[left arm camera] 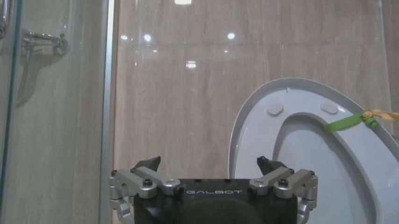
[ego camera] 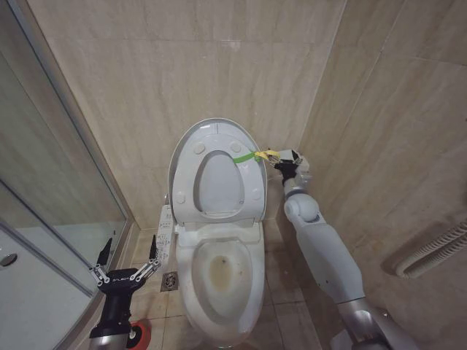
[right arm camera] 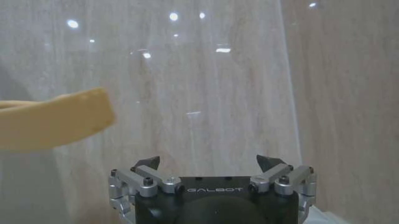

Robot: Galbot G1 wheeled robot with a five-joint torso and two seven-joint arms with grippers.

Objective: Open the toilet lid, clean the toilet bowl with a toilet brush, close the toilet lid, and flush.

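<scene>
The toilet bowl (ego camera: pixel 219 281), a glossy white ceramic basin of elongated oval shape, stood open against beige stone-look wall tiles (ego camera: pixel 146 65), with a brownish stain at its bottom. Behind the bowl the toilet lid (ego camera: pixel 186 149), a smooth white plastic oval, stood raised against the wall, and the seat ring (ego camera: pixel 219 208) with its oval hole stood up in front of it; four small round bumpers showed on the ring. A yellow-green strap loop (ego camera: pixel 252 155) ran off the lid's rim on the bowl's right side. Just past that loop hovered the right gripper (ego camera: pixel 279 162), its two dark-tipped metal fingers spread apart and holding nothing, the yellow strap end beside them rather than between them. The left gripper (ego camera: pixel 125 262), marked "GALBOT" in white letters, hung left of the bowl, its two fingers likewise spread and empty. Below it sat one small round red holder (ego camera: pixel 139 335). One white button panel (ego camera: pixel 165 237) lined the bowl's left edge; its labels were too small to read.
</scene>
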